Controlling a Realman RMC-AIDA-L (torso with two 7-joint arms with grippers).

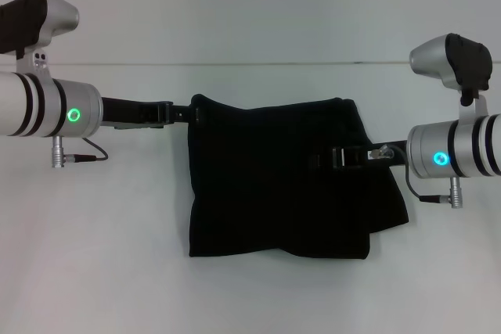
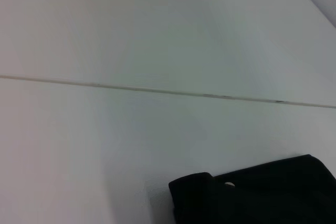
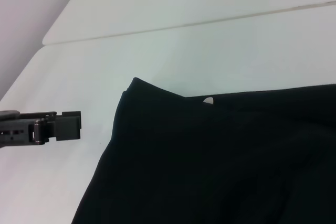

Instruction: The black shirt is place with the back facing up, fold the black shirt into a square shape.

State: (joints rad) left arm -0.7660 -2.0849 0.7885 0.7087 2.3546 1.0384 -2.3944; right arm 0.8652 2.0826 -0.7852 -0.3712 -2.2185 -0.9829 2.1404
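Lying between both end effectors, black shirt (image 1: 274, 181).

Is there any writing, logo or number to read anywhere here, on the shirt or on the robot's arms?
None can be read in any view.
The black shirt is plain black, with no print showing; a small pale spot at its far edge could be a tag, too small to read.
The left gripper at the shirt's far left corner and the right gripper over the shirt show no lettering; each arm carries only a light ring, green on the left and blue on the right.

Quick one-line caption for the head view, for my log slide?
Black shirt folded nearly square on white table; left gripper at its far-left corner, right gripper over it.
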